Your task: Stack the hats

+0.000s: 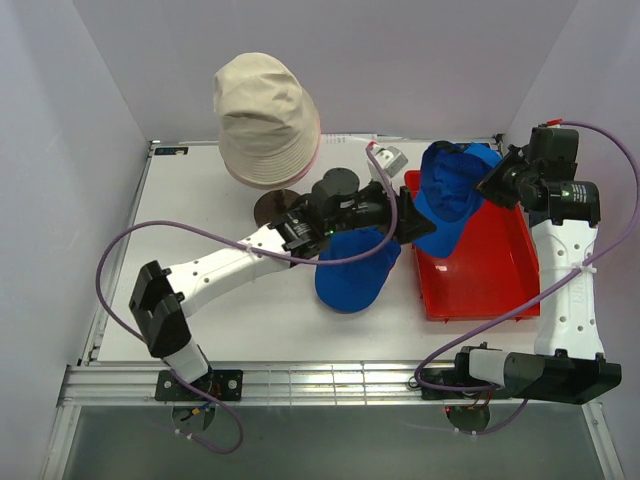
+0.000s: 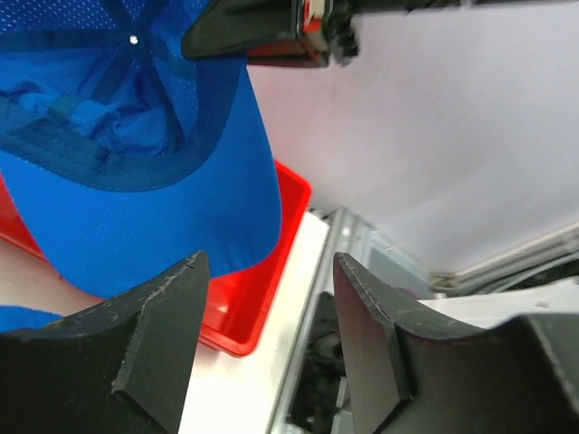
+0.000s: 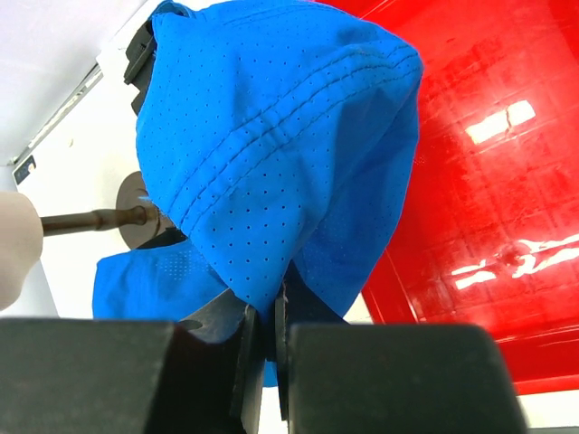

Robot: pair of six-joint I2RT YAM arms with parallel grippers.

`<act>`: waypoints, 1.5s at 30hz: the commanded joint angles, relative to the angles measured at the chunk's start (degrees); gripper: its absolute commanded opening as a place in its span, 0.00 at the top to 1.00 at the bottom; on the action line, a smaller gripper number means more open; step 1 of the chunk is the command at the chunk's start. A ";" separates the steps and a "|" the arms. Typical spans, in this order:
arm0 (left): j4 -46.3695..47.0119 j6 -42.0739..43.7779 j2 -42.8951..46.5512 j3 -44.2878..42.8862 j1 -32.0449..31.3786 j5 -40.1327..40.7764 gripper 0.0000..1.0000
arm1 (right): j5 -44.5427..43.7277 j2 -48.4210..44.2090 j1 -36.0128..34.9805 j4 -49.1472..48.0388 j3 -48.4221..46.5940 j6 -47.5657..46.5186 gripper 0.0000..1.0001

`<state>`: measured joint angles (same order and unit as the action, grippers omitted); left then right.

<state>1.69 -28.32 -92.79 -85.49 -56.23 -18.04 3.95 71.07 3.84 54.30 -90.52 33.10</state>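
My right gripper (image 1: pixel 487 185) is shut on a blue cap (image 1: pixel 450 190) and holds it hanging above the red tray (image 1: pixel 500 270). The right wrist view shows the fabric (image 3: pixel 271 163) pinched between the jaws of the right gripper (image 3: pixel 269 334). My left gripper (image 1: pixel 418 232) is open and empty beside that cap, at the tray's left rim; the cap (image 2: pixel 136 181) hangs just ahead of the left gripper (image 2: pixel 270 344). A second blue cap (image 1: pixel 355 270) lies on the table under my left arm. A beige bucket hat (image 1: pixel 265 115) sits at the back, with a pink edge (image 1: pixel 316 135) under its brim. The magenta cap is out of view.
A round brown stand (image 1: pixel 275 207) sits below the beige hat. A small white part of my left gripper shows by the tray's far left corner. The pale head form (image 3: pixel 14 244) shows at the left edge of the right wrist view. White walls enclose the table.
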 commanded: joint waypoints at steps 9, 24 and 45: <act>-0.29 12.05 -8.89 -8.99 -8.89 17.15 0.32 | -2.89 -1.81 -1.02 -0.25 -1.33 3.02 0.92; 0.59 20.39 -16.19 -12.68 -15.31 35.16 0.33 | -3.07 -1.81 -1.11 1.07 -2.73 1.97 0.92; 5.95 29.90 -18.48 -11.01 -19.80 51.35 0.52 | -2.54 -1.11 -1.11 3.70 -6.42 1.35 0.92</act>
<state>6.28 -0.82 -112.01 -95.72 -75.79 30.20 1.56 70.85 2.96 57.78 -94.35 35.09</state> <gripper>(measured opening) 0.497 0.086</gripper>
